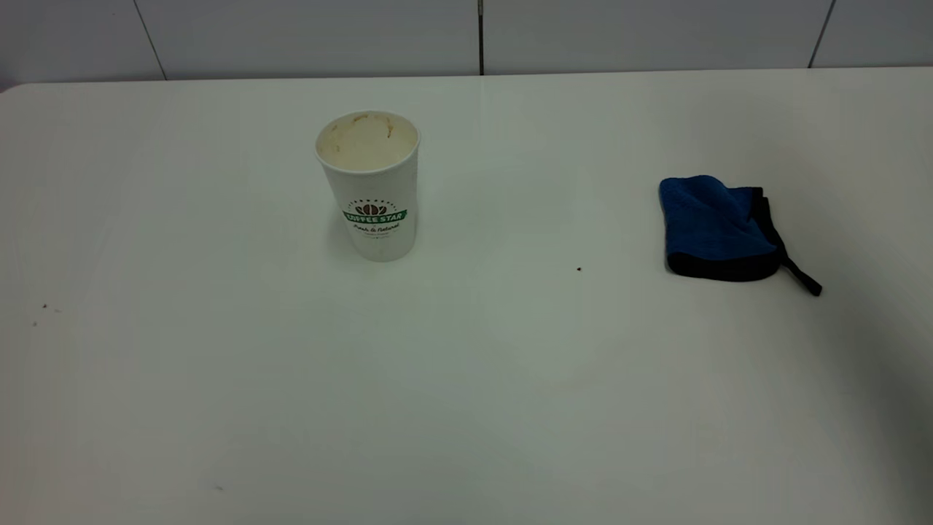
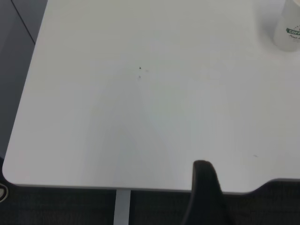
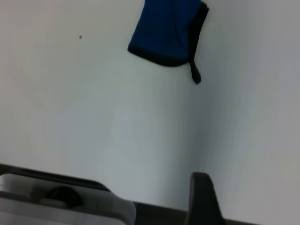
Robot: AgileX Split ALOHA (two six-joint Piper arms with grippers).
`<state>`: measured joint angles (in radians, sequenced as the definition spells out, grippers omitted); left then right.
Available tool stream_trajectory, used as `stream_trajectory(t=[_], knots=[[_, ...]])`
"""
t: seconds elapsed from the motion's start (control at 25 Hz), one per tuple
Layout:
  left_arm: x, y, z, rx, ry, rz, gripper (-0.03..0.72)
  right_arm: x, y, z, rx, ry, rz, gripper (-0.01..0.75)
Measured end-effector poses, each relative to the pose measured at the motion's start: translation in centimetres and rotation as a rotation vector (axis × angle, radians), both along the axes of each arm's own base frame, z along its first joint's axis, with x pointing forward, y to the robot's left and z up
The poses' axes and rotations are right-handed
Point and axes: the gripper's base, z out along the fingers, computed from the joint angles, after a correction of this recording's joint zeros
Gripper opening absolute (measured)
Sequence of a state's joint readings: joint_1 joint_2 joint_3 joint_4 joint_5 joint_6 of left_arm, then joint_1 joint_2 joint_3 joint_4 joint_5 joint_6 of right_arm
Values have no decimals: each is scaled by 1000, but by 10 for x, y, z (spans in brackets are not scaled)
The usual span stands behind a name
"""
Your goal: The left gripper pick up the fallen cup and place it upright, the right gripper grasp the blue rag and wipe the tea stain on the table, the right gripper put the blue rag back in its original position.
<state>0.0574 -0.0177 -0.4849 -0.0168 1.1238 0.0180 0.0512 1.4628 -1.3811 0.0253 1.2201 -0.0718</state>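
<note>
The cup [image 1: 370, 186] stands upright on the table [image 1: 466, 379], left of centre and toward the far side, mouth up, tan staining visible inside, green banner logo facing the ext. camera. The left wrist cam catches only its lower part [image 2: 289, 29], at the frame edge.

The blue rag [image 1: 718, 227] lies folded flat on the right side of the table, well apart from the cup, black edging along its near and right sides, black loop tail trailing to the near right. It also shows in the right wrist cam [image 3: 168, 32], nothing touching it.

A tiny dark speck [image 1: 579, 269] sits btwn cup and rag, a bit nearer than both. A few more specks [image 1: 44, 307] lie near the left edge. No tan blotch can be made out on the tabletop in any view.

Neither arm appears in the ext. view. Left gripper: only one dark finger [image 2: 205, 197] shows in its wrist cam, off past the table's edge, holding nothing visible; whether spread or closed, can't tell. Right gripper: likewise one dark finger [image 3: 202, 199] in its cam, well away from the rag, w/ a silver-grey part [image 3: 61, 199] beside it; spread or closed, can't tell.
</note>
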Motion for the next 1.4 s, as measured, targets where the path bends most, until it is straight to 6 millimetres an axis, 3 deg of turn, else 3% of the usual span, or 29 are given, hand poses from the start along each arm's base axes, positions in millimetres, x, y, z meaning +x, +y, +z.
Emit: stream_trajectory(t=[0.12,0.32,0.52,0.68,1.4], knots=[[0,0,0,0,0,0,524,-52,-3,-8,5,8,-22,537],[0,0,0,0,0,0,524,-119,-6,-48,21,83,-76,537],[0,0,0,0,0,0,524,-167,-7,-87,47,135,-101,537],[0,0,0,0,0,0,524,-195,-9,-105,41,77,-101,537],[0,0,0,0,0,0,524,-284,-14,-81,103,-594,-87,532]])
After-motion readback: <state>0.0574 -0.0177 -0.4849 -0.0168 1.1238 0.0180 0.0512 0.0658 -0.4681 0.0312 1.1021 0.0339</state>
